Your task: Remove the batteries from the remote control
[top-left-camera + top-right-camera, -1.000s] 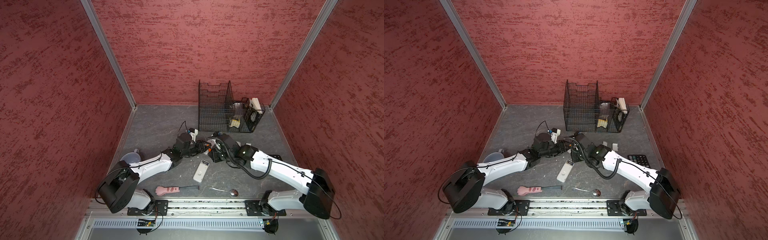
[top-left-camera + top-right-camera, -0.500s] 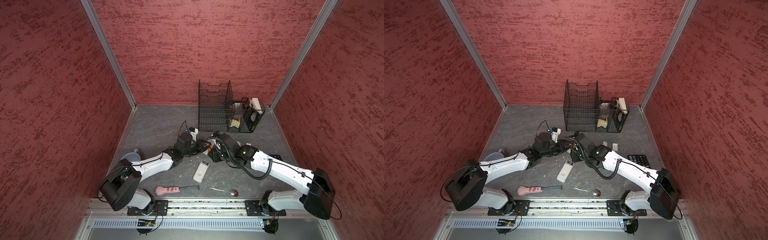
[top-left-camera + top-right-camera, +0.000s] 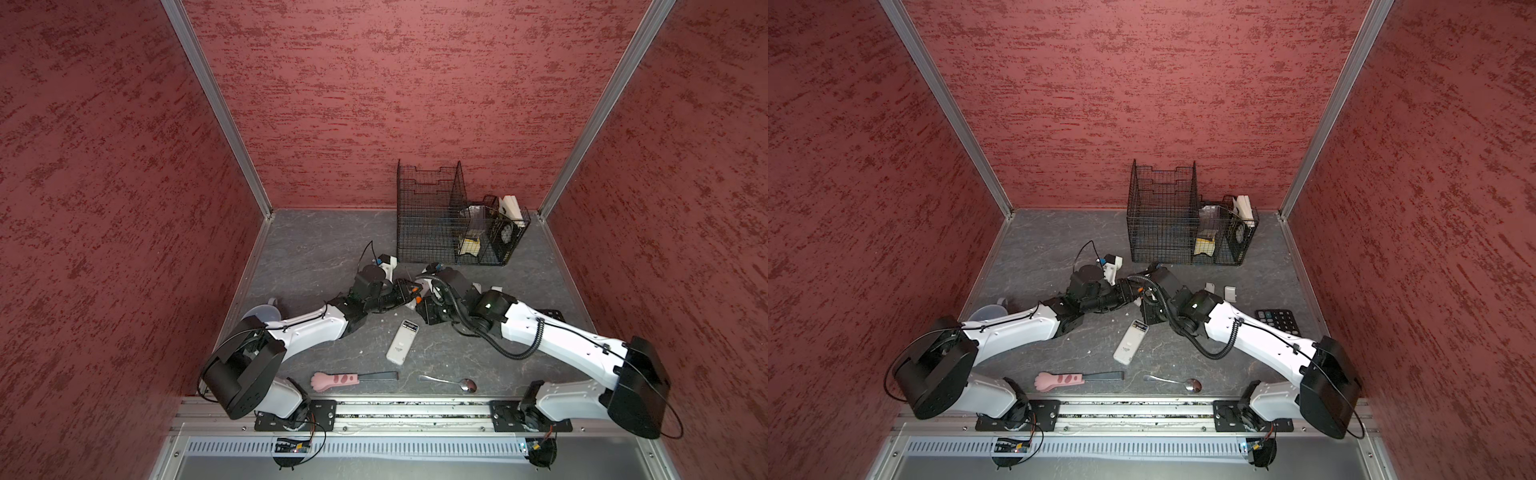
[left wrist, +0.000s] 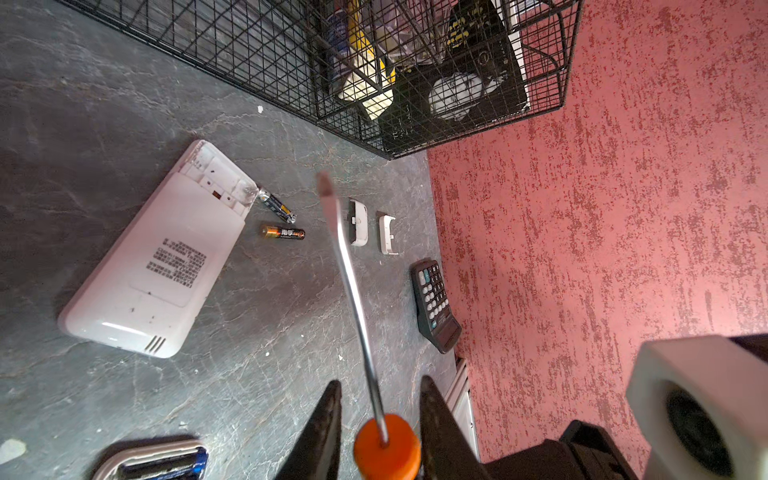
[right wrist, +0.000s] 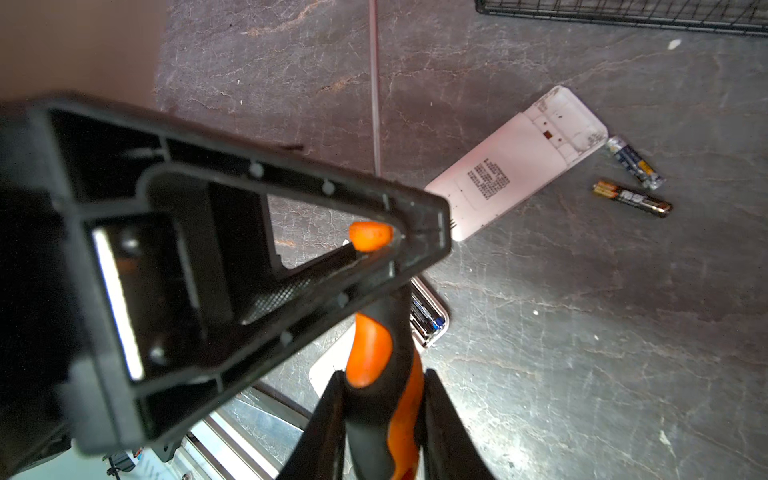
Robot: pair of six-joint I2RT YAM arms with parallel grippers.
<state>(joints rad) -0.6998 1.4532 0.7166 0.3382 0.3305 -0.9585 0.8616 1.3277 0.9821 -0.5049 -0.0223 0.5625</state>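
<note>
The right hand now grips the screwdriver (image 5: 374, 399), the left hand (image 4: 380, 432) having narrowed around its orange collar.

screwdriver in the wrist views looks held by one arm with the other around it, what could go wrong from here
1. The left gripper appears part open around the screwdriver at its orange collar, while the right gripper clamps the handle. If the right releases before the left grips, the tool could twist or drop.
2. The batteries lie loose beside the opened remote, beneath the shaft. A dropped tool might send them rolling.
</note>
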